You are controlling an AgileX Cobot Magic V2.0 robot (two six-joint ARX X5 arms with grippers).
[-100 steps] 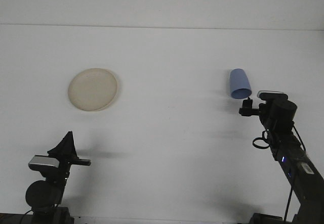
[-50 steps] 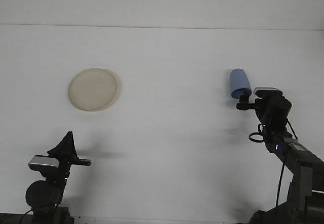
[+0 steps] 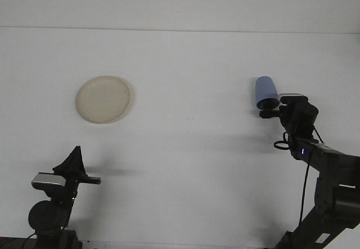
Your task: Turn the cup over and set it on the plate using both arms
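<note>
Cup [image 3: 266, 91] stands touching the right gripper's [image 3: 270, 112] far tip.

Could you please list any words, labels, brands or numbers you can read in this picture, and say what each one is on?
There is no readable text here.
Blue cup: plain, no print visible.
Beige plate: plain, no marking.
Right arm: a small blue light and a pale patch near the bottom edge, too small and blurred to read.
Left arm: nothing legible.
</note>
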